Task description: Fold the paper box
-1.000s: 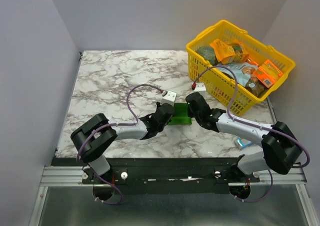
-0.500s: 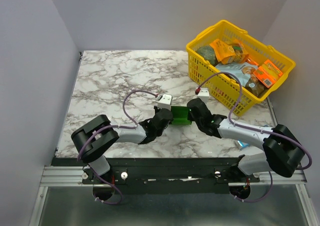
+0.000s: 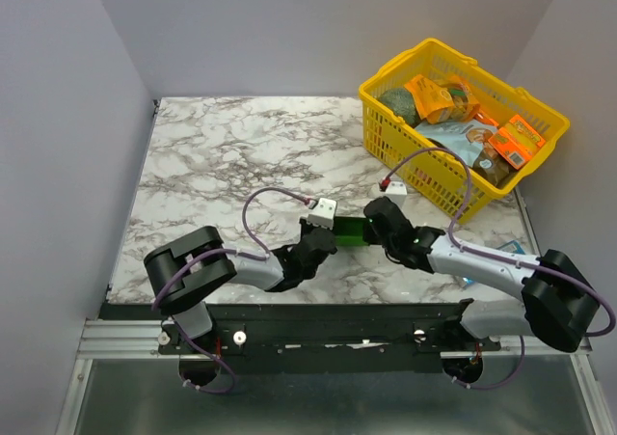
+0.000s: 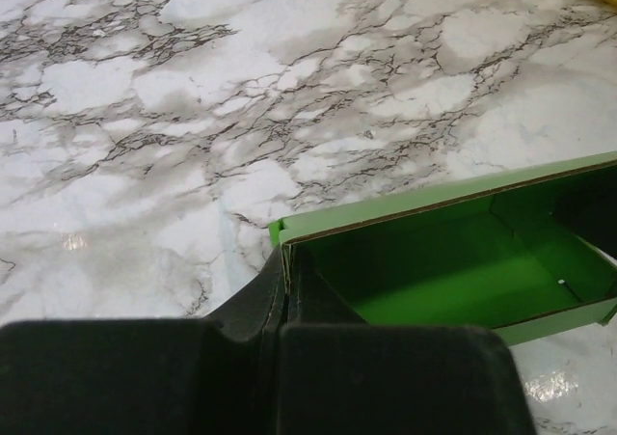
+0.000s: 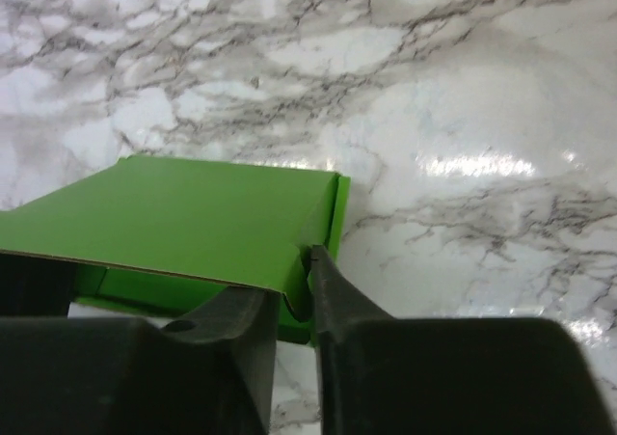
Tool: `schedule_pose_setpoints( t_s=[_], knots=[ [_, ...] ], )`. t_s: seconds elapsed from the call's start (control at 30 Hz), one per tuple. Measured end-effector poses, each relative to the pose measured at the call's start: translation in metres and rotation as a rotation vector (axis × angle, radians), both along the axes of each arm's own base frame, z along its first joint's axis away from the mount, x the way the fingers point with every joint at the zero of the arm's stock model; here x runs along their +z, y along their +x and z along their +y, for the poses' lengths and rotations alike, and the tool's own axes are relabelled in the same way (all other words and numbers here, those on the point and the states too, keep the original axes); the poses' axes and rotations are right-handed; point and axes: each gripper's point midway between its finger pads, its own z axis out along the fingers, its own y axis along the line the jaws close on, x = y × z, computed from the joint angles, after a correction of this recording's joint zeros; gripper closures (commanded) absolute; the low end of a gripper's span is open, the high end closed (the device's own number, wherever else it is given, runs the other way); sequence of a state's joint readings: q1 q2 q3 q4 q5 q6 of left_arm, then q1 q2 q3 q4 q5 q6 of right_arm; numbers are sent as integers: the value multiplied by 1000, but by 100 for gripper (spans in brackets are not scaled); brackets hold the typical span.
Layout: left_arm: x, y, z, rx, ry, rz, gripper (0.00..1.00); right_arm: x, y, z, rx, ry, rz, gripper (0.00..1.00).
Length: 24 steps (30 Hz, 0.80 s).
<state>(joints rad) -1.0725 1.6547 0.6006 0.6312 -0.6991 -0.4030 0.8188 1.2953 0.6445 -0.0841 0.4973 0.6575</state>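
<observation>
Drawn nearer, the paper box (image 3: 351, 230) gapes, thin-walled.

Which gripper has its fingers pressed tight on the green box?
The left gripper: its fingers clamp the paper box wall; the right gripper shows a gap between its fingers.

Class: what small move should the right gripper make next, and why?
Probably draw the right gripper back off the edge of the paper box: its jaws stand slightly apart around the card, while the left gripper pinches the other end.
</observation>
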Motion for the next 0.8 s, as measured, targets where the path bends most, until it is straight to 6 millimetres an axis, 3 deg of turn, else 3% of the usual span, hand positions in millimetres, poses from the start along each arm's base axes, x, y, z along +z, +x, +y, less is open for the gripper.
schedule_pose_setpoints(
  t_s=[0.17,0.53,0.6,0.63,0.7,0.8],
  knots=[
    [-5,-9,-5,19,63,-47,100,1,-25,-1,50,37,55,50],
    [-8,-11,-5,73,86,-82,100,44,-78,-20,161,163,52,45],
    [-8,-12,-6,72,87,-87,100,52,-83,-24,167,178,43,50],
    [-8,-12,-6,72,86,-90,100,56,-84,-25,167,178,44,62],
    [-9,-14,-6,70,93,-97,100,66,-82,-22,170,176,50,72],
    [-12,-18,-6,60,105,-114,100,90,-69,-1,182,204,57,75]
  ],
)
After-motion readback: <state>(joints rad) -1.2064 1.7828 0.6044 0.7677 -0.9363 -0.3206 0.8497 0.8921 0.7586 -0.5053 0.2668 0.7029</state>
